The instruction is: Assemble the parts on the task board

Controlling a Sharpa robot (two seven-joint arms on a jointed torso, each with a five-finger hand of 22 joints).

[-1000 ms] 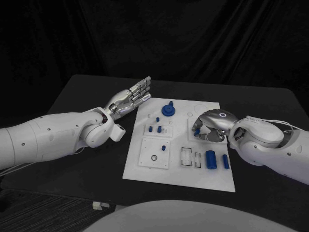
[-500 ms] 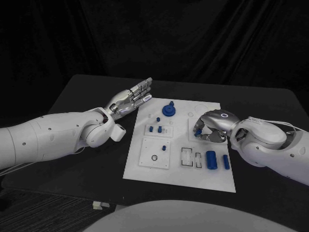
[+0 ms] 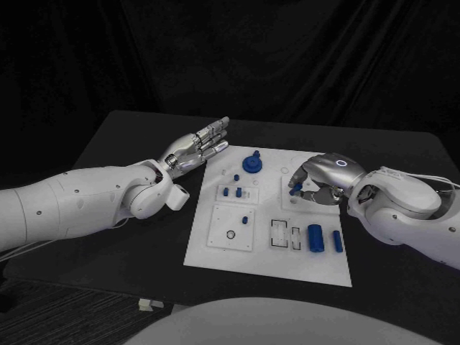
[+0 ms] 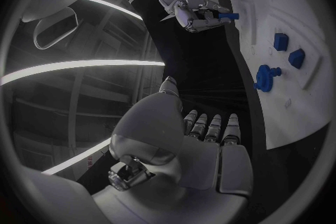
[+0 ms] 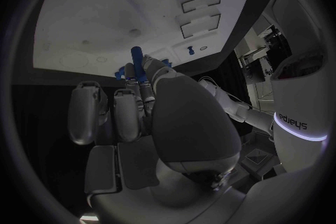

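The white task board [image 3: 267, 248] lies in the middle of the black table. My right hand [image 3: 318, 183] hovers over the board's right side and pinches a small blue peg [image 3: 295, 189] between thumb and finger. The same peg [image 5: 136, 59] stands up from the fingers of that hand [image 5: 140, 117] in the right wrist view, and it is the peg [image 4: 228, 15] seen from the left wrist. My left hand [image 3: 197, 147] is held flat and empty, fingers stretched out, just off the board's far left corner. A round blue knobbed part [image 3: 251, 164] sits at the board's far end.
Small blue pegs [image 3: 232, 192] stand in a block at the board's left middle. A thick blue cylinder [image 3: 314, 237] and a thinner one [image 3: 336, 241] lie near the board's right front. Bare black table [image 3: 136, 237] flanks the board on both sides.
My right hand has risen and shifted slightly toward the far right, its wrist turned, with the blue peg now showing at its fingertips. The left hand has stayed put.
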